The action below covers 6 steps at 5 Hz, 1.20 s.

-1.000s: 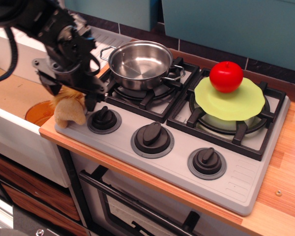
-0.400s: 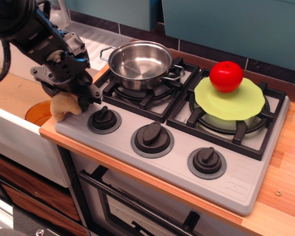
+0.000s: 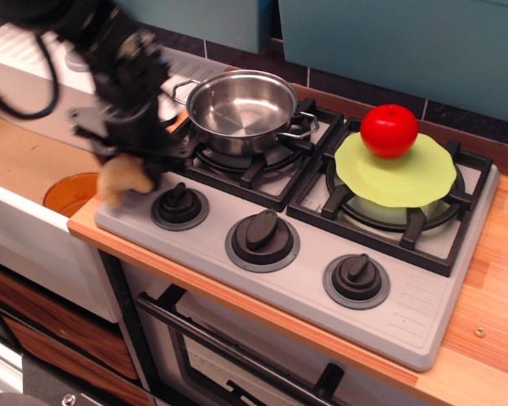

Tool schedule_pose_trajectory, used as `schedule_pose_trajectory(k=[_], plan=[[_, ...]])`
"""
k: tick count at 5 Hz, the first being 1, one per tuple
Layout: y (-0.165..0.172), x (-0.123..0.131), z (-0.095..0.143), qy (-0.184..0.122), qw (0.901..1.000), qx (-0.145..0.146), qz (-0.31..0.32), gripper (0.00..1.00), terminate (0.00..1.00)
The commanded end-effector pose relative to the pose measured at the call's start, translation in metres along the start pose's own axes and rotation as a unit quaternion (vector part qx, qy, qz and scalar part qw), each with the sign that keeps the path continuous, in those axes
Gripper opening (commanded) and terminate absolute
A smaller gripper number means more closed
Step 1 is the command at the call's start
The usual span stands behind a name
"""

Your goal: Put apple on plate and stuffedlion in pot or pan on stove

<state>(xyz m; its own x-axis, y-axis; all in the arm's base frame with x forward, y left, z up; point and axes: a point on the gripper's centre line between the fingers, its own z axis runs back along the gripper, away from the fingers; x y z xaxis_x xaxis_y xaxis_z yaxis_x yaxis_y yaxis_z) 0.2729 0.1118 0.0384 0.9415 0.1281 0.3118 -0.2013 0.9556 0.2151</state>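
Observation:
The red apple (image 3: 389, 131) rests on the lime-green plate (image 3: 406, 182), which lies over the right burner of the grey stove (image 3: 305, 279). The steel pot (image 3: 240, 107) stands empty on the back left burner. My gripper (image 3: 127, 165) is at the stove's front left corner, closed down on the tan stuffedlion (image 3: 123, 180), whose body hangs below the fingers, blurred by motion. Its mane and head are hidden by the gripper.
A round orange disc (image 3: 70, 193) lies in the sink to the left, below the lion. Three black knobs (image 3: 262, 233) line the stove's front. A wooden counter (image 3: 499, 288) runs on the right. Teal wall panels stand behind.
The gripper came down onto the lion, closed on it, and now has shifted slightly right and up with the lion in it.

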Motion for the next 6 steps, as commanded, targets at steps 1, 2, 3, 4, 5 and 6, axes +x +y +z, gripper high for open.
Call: schedule_pose_trajectory(k=[1, 2, 3, 4, 5, 6], plan=[[0.013, 0.056, 0.073, -0.010, 0.9996, 0.026, -0.011, 0.00, 0.00], [0.010, 0.077, 0.095, 0.002, 0.9996, 0.023, -0.013, 0.00, 0.00], [-0.008, 0.090, 0.098, 0.002, 0.9996, 0.027, -0.001, 0.00, 0.00], [-0.033, 0.096, 0.088, -0.005, 0.9998, 0.016, 0.011, 0.00, 0.00], [-0.056, 0.099, 0.065, -0.017, 0.9996, -0.008, 0.022, 0.00, 0.00], [-0.066, 0.100, 0.058, -0.023, 0.9991, -0.027, 0.022, 1.00, 0.00]])
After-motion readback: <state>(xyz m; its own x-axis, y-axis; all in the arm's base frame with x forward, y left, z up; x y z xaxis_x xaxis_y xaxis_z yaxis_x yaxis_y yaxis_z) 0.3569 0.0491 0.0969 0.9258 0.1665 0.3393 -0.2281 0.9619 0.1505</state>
